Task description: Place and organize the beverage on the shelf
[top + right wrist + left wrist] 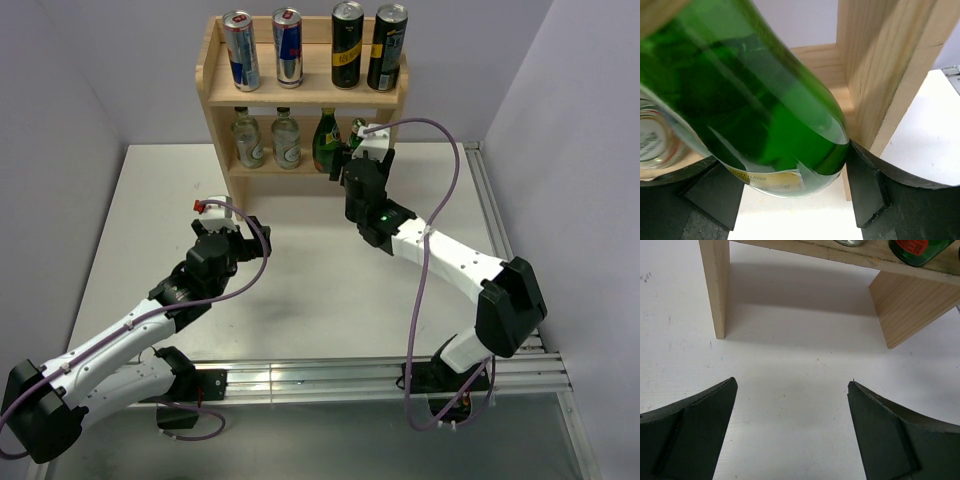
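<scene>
— Status of the right arm at that moment?

— From my console, the right fingers [867,187] were clamped on a dark green glass bottle [765,110], one on each side of its lower body. The bottle was at the right end of the lower tier of the small light-wood two-tier shelf [310,97], just beside the right side panel. In the wrist view it ran at a slant to that upright panel. Whether its base sat on the board, I could not tell.

— And the left arm?

— The left fingers [695,430] stood wide apart with nothing between them. They hung over the white counter [300,300] in front of the shelf, facing the gap under its lower board.

— What else did you see on the shelf?

— On the lower tier, from the left, I saw two clear glass bottles [247,138]. Next came a second green bottle [326,140], upright, right next to the one I held. On the upper board, inside its low rim, two silver-and-blue cans [240,50] stood on the left and two black-and-gold cans [347,45] on the right. All four were upright in a row.
</scene>
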